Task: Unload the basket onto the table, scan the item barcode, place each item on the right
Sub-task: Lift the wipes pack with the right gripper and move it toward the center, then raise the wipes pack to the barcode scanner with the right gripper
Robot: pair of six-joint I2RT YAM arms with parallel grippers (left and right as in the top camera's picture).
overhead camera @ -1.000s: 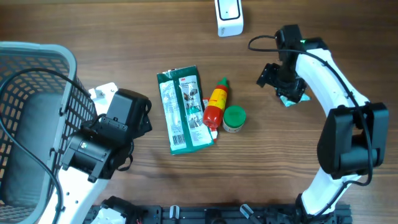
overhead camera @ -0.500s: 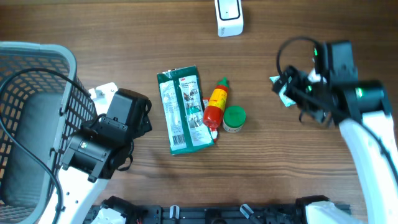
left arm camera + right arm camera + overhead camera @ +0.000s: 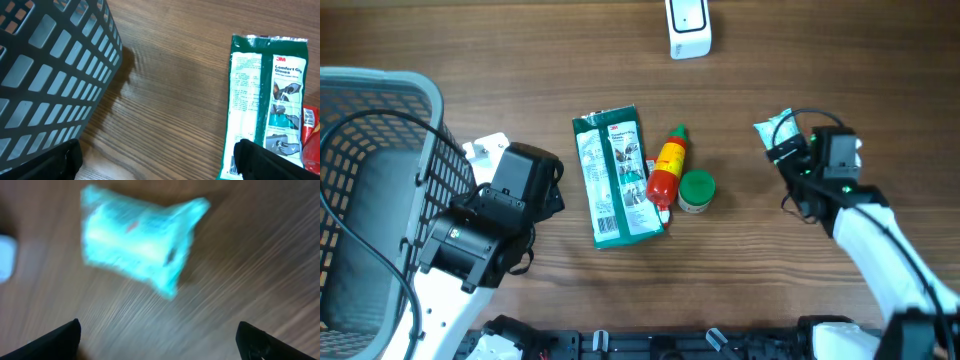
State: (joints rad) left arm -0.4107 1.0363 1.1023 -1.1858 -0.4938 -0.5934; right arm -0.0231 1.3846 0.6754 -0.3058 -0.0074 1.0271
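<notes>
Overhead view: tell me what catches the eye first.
A green glove pack lies mid-table, with a red bottle and a green-lidded jar just to the right of it in the picture. A big grey basket fills the left edge. Far right, the open right gripper hangs by a small teal packet.

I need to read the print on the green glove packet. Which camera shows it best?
The left wrist view: the glove packet sits close, brand and name legible, lower edge cut off. Overhead shows the glove packet whole, print too small. The right wrist view misses it.
</notes>
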